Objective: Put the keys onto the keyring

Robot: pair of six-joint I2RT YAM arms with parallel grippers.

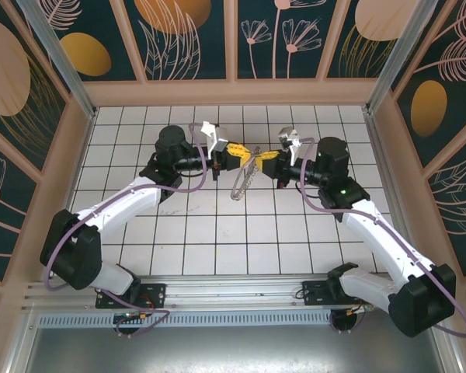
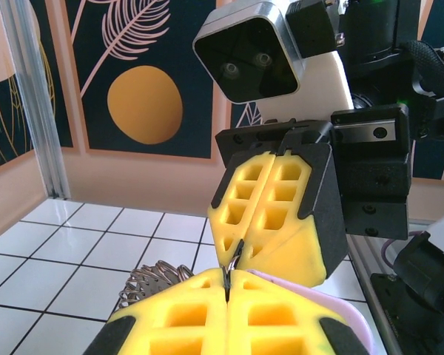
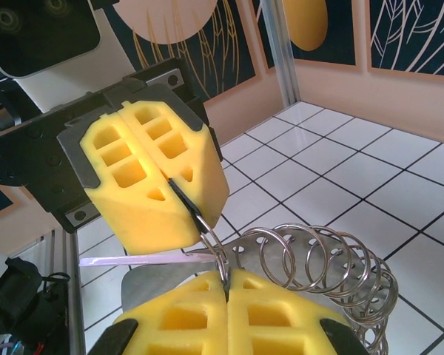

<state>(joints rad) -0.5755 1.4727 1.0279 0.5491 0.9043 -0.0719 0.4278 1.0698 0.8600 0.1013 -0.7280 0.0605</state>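
Observation:
Above the middle of the tiled floor my left gripper [image 1: 237, 155] and right gripper [image 1: 266, 161] meet tip to tip. Both are shut on one small metal ring [image 3: 216, 242] of the keyring [image 1: 241, 185], which hangs below them. In the right wrist view a row of its rings [image 3: 333, 259] runs off to the right along a grey holed strip. The left gripper [image 3: 194, 213] comes in from the upper left above the right gripper [image 3: 226, 279]. The key's lilac head [image 2: 339, 309] lies flat just under the left gripper [image 2: 228, 275]. Whether it is threaded on the ring is hidden.
White tiled floor [image 1: 217, 233] inside a walled booth with patterned panels [image 1: 179, 31]. Metal posts stand at the back corners. Purple cables loop along both arms. Bare tiles lie in front of and beside the grippers.

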